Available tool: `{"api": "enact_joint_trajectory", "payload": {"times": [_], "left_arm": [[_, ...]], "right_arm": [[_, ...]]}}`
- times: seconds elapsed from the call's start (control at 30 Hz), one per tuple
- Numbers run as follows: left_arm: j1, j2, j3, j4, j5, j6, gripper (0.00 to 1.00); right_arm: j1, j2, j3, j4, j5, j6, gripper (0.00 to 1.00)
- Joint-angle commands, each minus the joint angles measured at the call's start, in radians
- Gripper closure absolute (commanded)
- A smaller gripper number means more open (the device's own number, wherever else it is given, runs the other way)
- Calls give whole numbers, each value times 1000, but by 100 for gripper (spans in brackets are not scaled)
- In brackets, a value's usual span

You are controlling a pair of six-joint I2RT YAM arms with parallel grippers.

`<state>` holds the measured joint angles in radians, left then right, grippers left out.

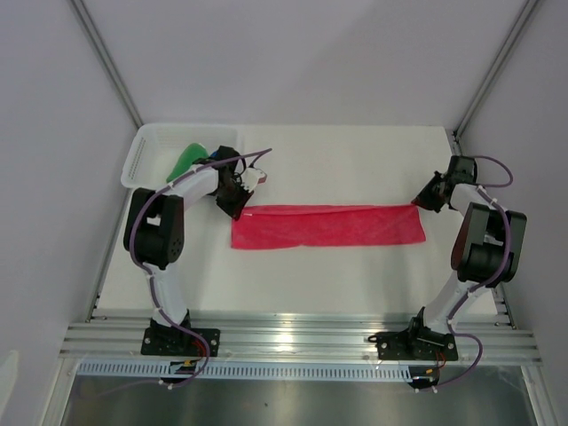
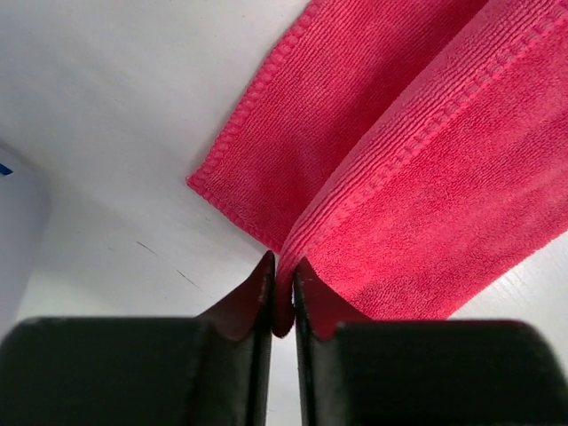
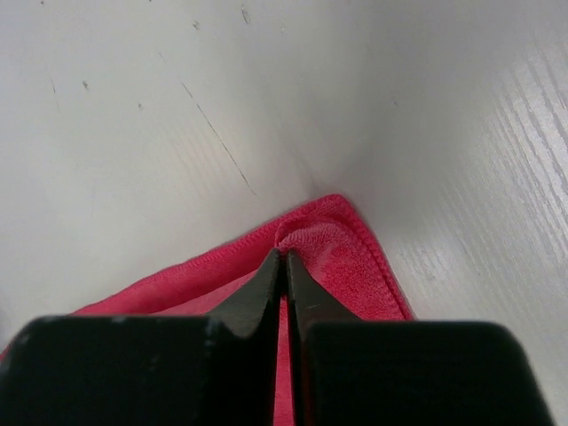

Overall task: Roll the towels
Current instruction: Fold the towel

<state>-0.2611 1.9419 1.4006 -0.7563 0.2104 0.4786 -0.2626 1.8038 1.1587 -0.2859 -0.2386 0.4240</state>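
Cloth of a strong pink-red lies in the top view as a long, narrow band across the middle of the white table [image 1: 355, 160]. This is the pink-red towel [image 1: 328, 226], folded lengthwise, with one end toward each arm. The left gripper [image 1: 238, 206] is at its far left corner and the right gripper [image 1: 421, 202] at its far right corner. At the table's far left corner stands a white mesh basket [image 1: 146, 151] with a green towel [image 1: 186, 160] in it, beside the left arm.

The left wrist view shows a short, soft pile and a ribbed, stitched hem. Two layers lie one over the other, and a fold of the hem runs into the narrow slit between the black fingers [image 2: 248, 306], which pinch it.

In the right wrist view the black fingers [image 3: 312, 306] meet tip to tip on the towel's corner. The cloth puckers there, and the rest lies flat on the table.
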Motion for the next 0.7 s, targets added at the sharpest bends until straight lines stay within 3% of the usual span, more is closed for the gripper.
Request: {"api": "enact_joint_trajectory", "payload": {"times": [0.0,0.07,0.17,0.37,0.5,0.63,0.67], "left_arm": [[8,11,46,15,-26,-26,82],[8,12,55,20,-35,-32,71],[6,11,86,20,-34,-41,63],[5,-15,155,-9,-32,-67,60],[3,-44,176,-40,-9,-87,59],[-21,-89,118,-81,73,-83,72],[-41,-98,101,-83,83,-77,73]], "right_arm": [[2,19,50,11,25,-16,89],[3,32,64,5,19,-18,72],[3,37,87,4,21,-22,59],[6,-26,130,-15,79,-70,55],[52,-95,104,-62,135,-132,60],[135,-150,23,-85,98,-169,91],[152,-156,3,-78,64,-171,95]]}}
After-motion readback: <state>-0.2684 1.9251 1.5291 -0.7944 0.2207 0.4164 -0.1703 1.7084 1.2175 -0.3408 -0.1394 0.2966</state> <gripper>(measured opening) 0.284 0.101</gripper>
